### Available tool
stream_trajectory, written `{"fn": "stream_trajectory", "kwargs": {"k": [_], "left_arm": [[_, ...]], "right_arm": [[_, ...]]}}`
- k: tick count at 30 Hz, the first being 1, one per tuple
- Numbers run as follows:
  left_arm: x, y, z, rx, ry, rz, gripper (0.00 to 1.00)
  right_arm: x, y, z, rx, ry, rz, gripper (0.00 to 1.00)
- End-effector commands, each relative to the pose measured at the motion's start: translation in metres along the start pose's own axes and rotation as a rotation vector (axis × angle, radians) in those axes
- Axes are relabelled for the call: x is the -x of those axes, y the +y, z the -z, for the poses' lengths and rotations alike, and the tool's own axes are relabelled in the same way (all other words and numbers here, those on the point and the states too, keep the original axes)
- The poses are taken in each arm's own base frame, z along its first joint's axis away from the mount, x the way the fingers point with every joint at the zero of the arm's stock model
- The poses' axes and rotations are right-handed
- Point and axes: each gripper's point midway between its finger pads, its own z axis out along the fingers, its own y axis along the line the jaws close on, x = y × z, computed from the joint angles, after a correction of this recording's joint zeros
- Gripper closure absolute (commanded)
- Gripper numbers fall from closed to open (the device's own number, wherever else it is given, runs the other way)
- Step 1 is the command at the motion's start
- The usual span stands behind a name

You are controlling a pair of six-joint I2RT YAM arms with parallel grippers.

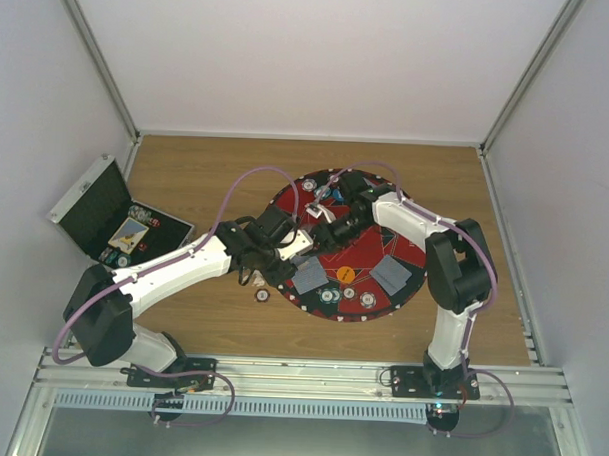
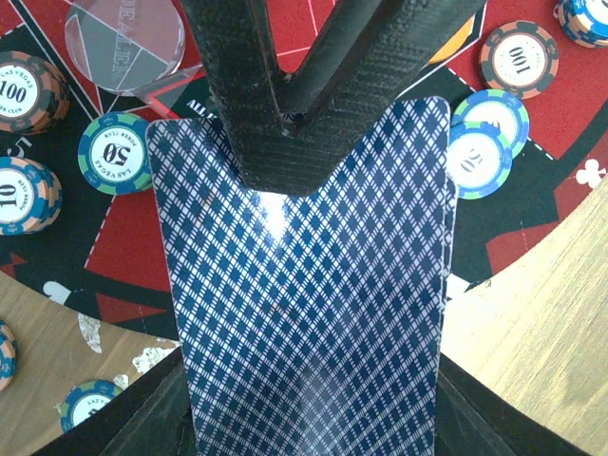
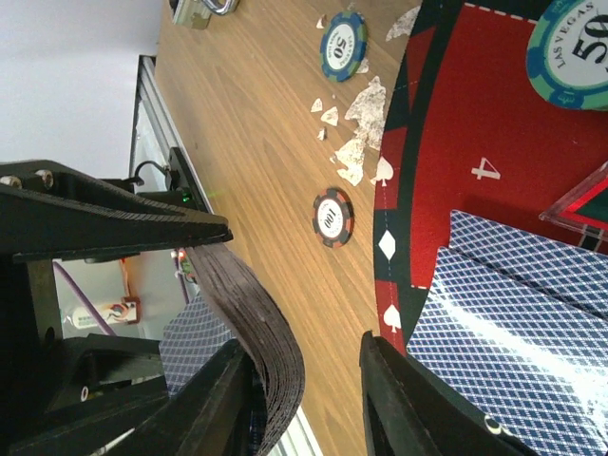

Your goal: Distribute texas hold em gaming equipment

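Observation:
My left gripper [image 2: 309,418] is shut on a deck of blue diamond-backed playing cards [image 2: 304,313], holding it over the left edge of the round red-and-black mat [image 1: 384,253]. My right gripper [image 3: 313,399] reaches in from the far side. Its jaws stand open around the far end of the deck [image 3: 271,351], which bends against one finger; the other finger stands apart from it. From above, the two grippers, left [image 1: 276,255] and right [image 1: 319,234], meet at the deck. Two pairs of cards [image 1: 311,275] [image 1: 390,274] lie face down on the mat, with poker chips [image 1: 327,296] and an orange disc [image 1: 344,274] near them.
Under the deck lie striped chips [image 2: 114,152] [image 2: 518,57] and a clear round disc [image 2: 123,43]. Two loose chips [image 3: 332,217] [image 3: 342,45] sit on the wood left of the mat, among paper scraps. The open black case [image 1: 105,216] stands at the far left.

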Motion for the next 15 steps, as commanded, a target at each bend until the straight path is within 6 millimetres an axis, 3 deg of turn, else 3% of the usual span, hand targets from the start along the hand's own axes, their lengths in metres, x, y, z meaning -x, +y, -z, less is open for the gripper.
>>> {"fn": "stream_trajectory", "kwargs": {"k": [1, 8, 15], "left_arm": [[0.0125, -0.0020, 0.0049, -0.003, -0.050, -0.018, 0.46], [0.0121, -0.0021, 0.0047, -0.001, -0.049, -0.019, 0.46], [0.0115, -0.0018, 0.0047, 0.000, -0.047, -0.018, 0.46]], "right_arm": [[-0.0014, 0.0023, 0.0084, 0.001, -0.012, 0.018, 0.70], [-0.0023, 0.0086, 0.0101, 0.024, -0.011, 0.044, 0.94], [-0.0038, 0.0038, 0.0156, -0.005, -0.017, 0.039, 0.99]]}}
